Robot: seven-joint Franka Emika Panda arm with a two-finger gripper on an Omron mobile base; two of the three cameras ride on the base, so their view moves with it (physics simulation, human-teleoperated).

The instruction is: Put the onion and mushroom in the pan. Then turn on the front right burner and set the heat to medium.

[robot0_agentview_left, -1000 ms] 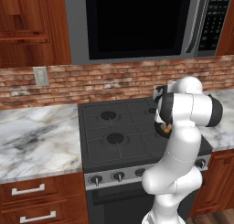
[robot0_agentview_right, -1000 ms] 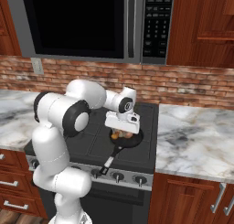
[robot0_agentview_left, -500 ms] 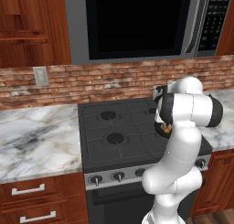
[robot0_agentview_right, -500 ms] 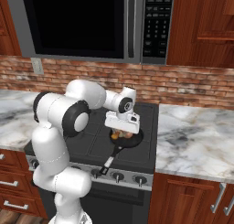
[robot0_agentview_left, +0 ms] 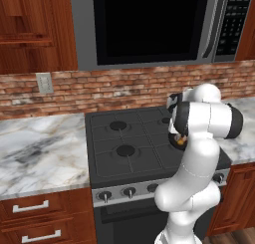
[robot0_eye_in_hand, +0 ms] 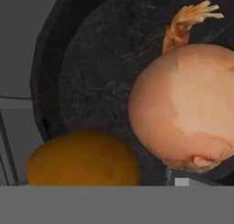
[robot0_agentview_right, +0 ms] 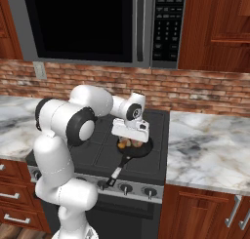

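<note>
place: home kitchen | cues: stove point(robot0_agentview_left: 134, 138), microwave point(robot0_agentview_left: 149, 24), marble counter point(robot0_agentview_left: 35, 148), wood cabinets point(robot0_agentview_left: 30, 29)

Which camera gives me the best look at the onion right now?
The hand view: the onion looms large over the pan. The right base view shows it small under the hand; the left base view gives an orange sliver.

Almost nothing differs from the earlier pictures. In the right base view the tool point(robot0_agentview_right: 131, 138) sits at almost the same height over the pan point(robot0_agentview_right: 135, 149) at the middle of the frame as it did a second ago, no closer to the two small pieces lying in it. The arm's pose is otherwise the same.
</note>
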